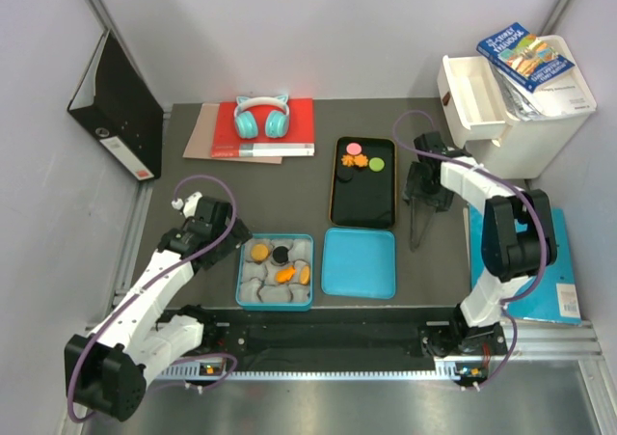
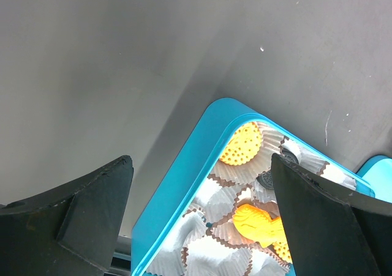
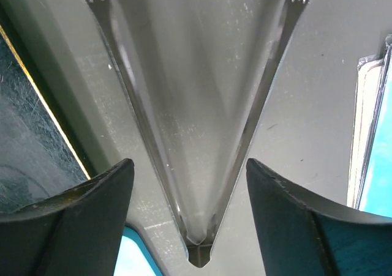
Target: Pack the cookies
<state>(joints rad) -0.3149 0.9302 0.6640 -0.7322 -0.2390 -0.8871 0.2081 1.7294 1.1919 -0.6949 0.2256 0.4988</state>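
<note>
Right wrist: tongs [image 3: 199, 251] lie between right gripper's [image 3: 188, 166] parted fingers

No print here can be read.

The book [image 1: 525, 57] on the white drawer unit [image 1: 511, 117] has pale lettering across its blue cover, but it is turned away and too small to make out. The black binder [image 1: 116, 107] carries a white spine label [image 1: 117, 151] with a red mark at its lower end, and its writing is illegible. The blue book [image 1: 554, 281] at the right edge shows a small white patch near its lower corner, unreadable too. The red book [image 1: 280, 126] shows no lettering that can be made out.
</note>
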